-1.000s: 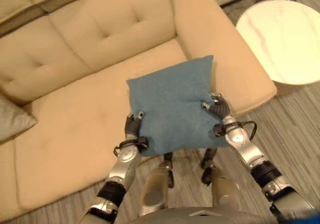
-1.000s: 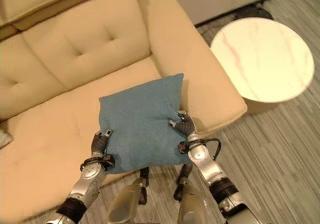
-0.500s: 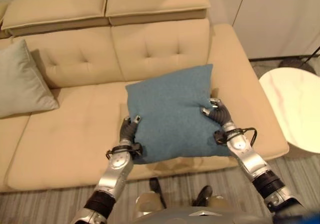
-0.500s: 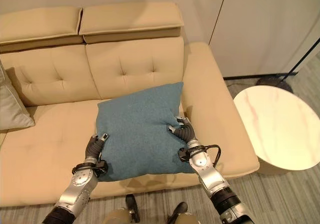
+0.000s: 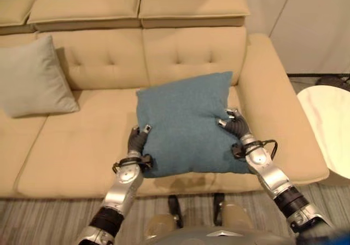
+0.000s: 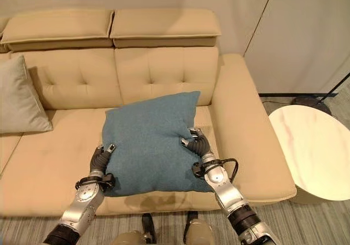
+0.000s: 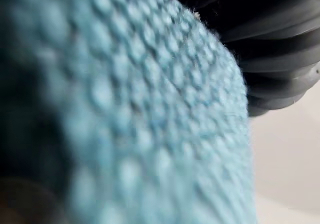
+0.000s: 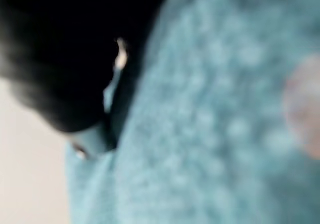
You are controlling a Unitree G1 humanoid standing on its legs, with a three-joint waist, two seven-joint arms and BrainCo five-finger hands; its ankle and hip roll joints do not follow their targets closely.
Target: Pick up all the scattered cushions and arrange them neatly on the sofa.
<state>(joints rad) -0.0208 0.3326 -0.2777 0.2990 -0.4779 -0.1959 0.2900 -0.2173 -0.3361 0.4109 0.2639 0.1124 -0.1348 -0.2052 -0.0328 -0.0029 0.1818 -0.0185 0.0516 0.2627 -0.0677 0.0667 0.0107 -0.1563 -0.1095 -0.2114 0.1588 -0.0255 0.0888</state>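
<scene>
Camera lifted toward backrest; blue cushion (image 5: 186, 126) unchanged, pinched between left robot hand (image 5: 136, 141) and right robot hand (image 5: 234, 126), hovering over sofa (image 5: 82, 141) seat; placement next.

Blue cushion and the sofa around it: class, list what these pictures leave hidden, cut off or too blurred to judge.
- Blue cushion: its underside, and whether it touches the sofa seat, hidden by the cushion itself.
- Left hand and right hand: fingers behind the cushion hidden.
- Grey cushion: cut off by the right eye view's edge.
- Round table: cut off by the edge.
- Both wrist views: blurred blue fabric.
</scene>
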